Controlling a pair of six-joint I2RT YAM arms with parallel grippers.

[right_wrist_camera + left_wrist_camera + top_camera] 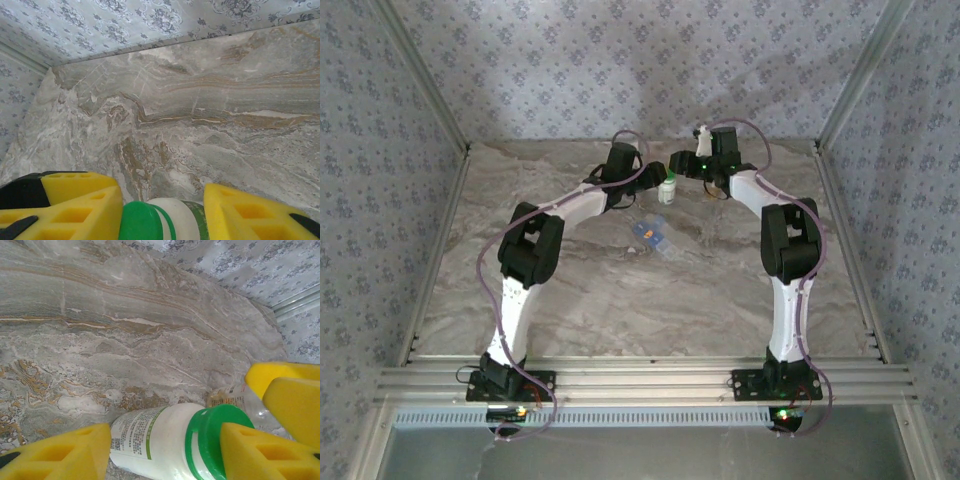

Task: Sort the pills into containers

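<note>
- Marble-patterned grey table (570, 300): it looks hard and slick, so a dropped bottle could roll away.
- Yellow jaws of the left gripper (165, 440) and right gripper (162, 200) flank the bottle. Whether either pinches it cannot be told, and an uneven squeeze could twist it loose.
- White plastic bottle with green cap (145, 437), upper middle of the overhead frame: wrenching the cap could scatter pills.
- Translucent blue pill box (650, 236), just below the bottle: a low arm could knock it.

Illegible small print on the label (134, 432) of the green-capped bottle (170, 450)
</note>
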